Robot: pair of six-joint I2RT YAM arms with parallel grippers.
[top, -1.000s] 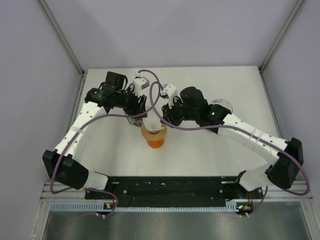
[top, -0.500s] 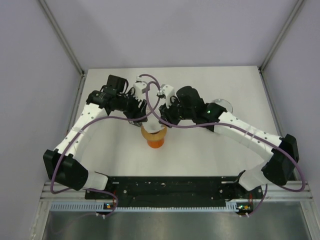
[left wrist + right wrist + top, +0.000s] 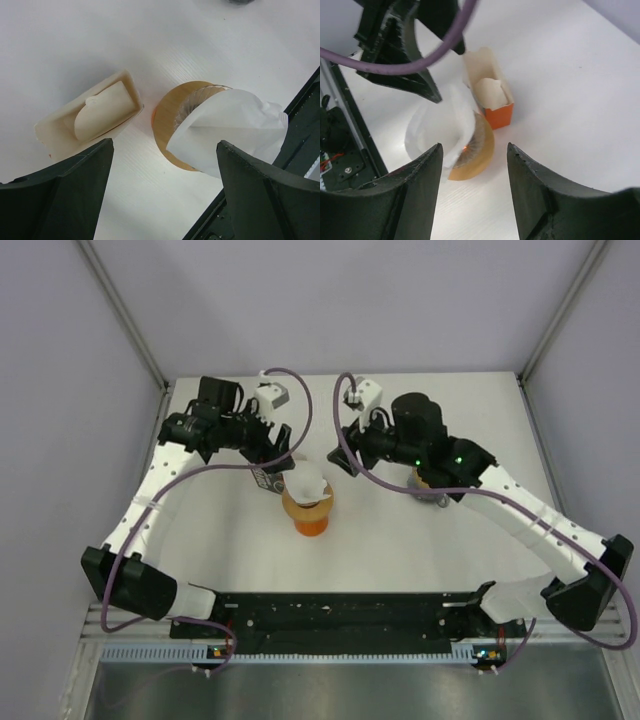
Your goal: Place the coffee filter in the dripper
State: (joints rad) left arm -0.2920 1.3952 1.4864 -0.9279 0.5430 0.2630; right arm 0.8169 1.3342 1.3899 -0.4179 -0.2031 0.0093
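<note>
An orange dripper [image 3: 312, 521] stands on the white table [image 3: 420, 560]; a white paper filter [image 3: 307, 483] sits crumpled in its mouth, jutting over the rim; an orange carton [image 3: 266, 480] of cream papers lies just beside it; beyond, the left gripper [image 3: 165, 150] and right gripper [image 3: 475, 147] hang spread wide, each gripping nothing.

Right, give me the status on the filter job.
Done: the filter is in the dripper. In hand: nothing. The left gripper and right gripper are open and clear of it. Left: the filter leans over one side of the rim and leaves the other side bare, so it probably needs seating squarely.
</note>
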